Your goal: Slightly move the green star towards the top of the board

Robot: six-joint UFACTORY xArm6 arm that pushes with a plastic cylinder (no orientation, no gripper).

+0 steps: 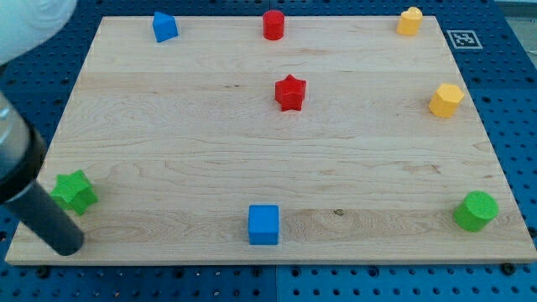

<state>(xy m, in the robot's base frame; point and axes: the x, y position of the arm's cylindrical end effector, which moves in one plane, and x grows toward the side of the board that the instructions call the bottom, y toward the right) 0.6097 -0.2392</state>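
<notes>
The green star (75, 192) lies near the view's bottom left corner of the wooden board (168, 151). My tip (67, 245) is at the end of the dark rod that comes in from the view's left edge. It sits just below the green star, a little towards the view's bottom, close to it; I cannot tell if it touches.
A blue cube (263, 224) lies at bottom centre, a green cylinder (476, 210) at bottom right. A red star (290, 92) is in the middle. A blue block (164, 27), a red cylinder (273, 24) and a yellow block (409, 21) line the top; another yellow block (445, 100) is at right.
</notes>
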